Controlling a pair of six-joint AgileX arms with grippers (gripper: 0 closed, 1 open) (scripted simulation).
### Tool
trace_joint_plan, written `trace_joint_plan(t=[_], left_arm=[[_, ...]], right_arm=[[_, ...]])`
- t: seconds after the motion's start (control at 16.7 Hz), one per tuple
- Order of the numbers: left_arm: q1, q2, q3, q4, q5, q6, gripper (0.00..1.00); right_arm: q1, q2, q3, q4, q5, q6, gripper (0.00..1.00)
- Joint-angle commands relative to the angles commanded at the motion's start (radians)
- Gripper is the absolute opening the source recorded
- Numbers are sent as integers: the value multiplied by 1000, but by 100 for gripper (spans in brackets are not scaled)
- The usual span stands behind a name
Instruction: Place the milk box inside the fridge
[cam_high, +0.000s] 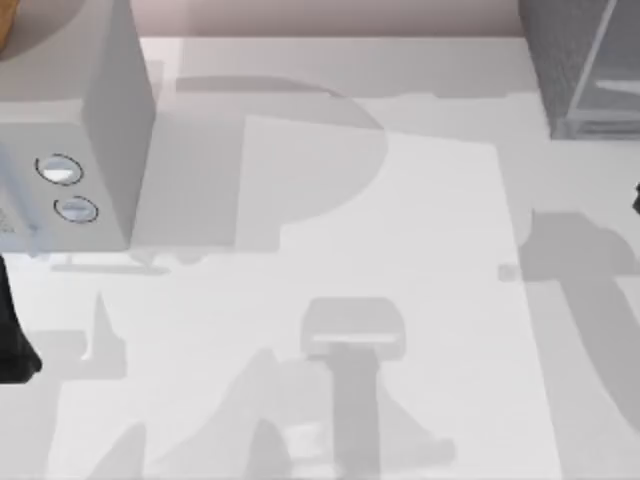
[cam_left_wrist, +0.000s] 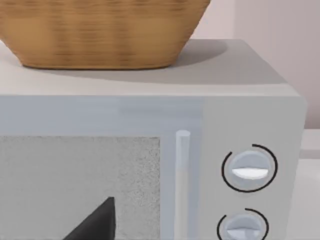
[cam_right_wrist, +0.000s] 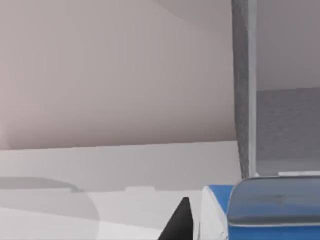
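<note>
The milk box (cam_right_wrist: 216, 197) shows its blue top and white side close up in the right wrist view, with my right gripper (cam_right_wrist: 210, 231) shut on it; one dark fingertip (cam_right_wrist: 179, 222) presses its side. A pale translucent panel overlaps the carton's far part. Just beyond rises the speckled dark-grey edge of the fridge (cam_right_wrist: 243, 90), whose grey inside lies behind that edge. From above, the fridge (cam_high: 575, 60) stands at the table's far right corner, and a sliver of my right arm (cam_high: 636, 200) sits at the right edge below it.
A light grey box with two round knobs (cam_high: 70, 185) stands at the far left, with a wicker basket (cam_left_wrist: 100, 30) on top. My left gripper (cam_left_wrist: 95, 222) is parked in front of its door, open. The white table (cam_high: 400, 220) carries shadows.
</note>
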Motion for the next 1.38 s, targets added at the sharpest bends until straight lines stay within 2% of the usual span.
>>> trace_joint_plan(t=[0.36,0.66,1.14,1.38], left_arm=[[0,0,0,0,0,0,100],[0,0,0,0,0,0,100],[0,0,0,0,0,0,100],[0,0,0,0,0,0,100]], right_arm=[[-223,-524,-308,-96,-171,-95,0],[-338,-760,-459,-159,-229,-159,0],[-348,-770,-468,-157,-235,-164,0],[-368,-624,-380,-51,-260,-161,0]])
